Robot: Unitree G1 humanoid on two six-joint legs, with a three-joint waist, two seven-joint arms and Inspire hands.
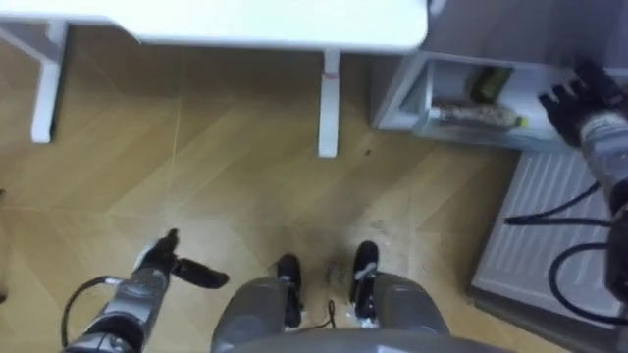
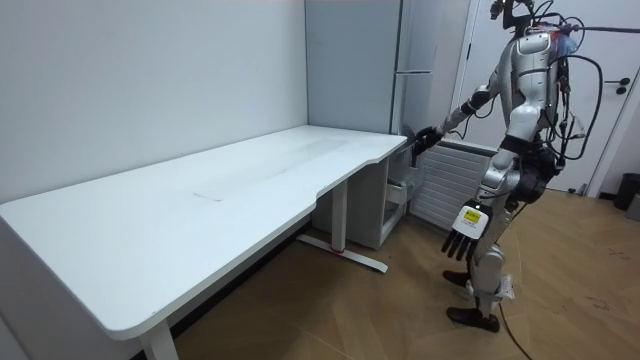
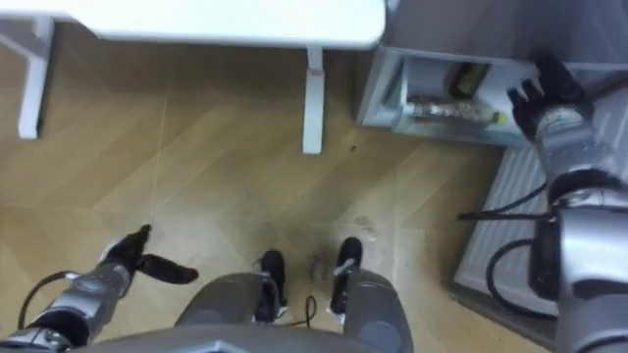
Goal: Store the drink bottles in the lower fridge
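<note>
The lower fridge compartment (image 1: 412,93) stands open at the upper right, beside the table. A clear bottle (image 1: 478,116) with a yellow-green cap lies on its side inside, with a darker bottle (image 1: 491,83) behind it. My right hand (image 1: 579,98) hovers just right of the bottles in front of the opening, fingers spread, holding nothing. My left hand (image 1: 172,267) hangs low at my left side over the floor, open with the thumb out. In the room view I stand facing the fridge (image 2: 400,60), right hand (image 2: 425,137) stretched toward it and left hand (image 2: 463,235) down.
A white table (image 1: 226,25) runs along the top, one leg (image 1: 330,103) close to the fridge's left wall. A white ribbed panel (image 1: 535,226) lies low at the right under my right arm. Wood floor (image 1: 245,186) spreads in front of me.
</note>
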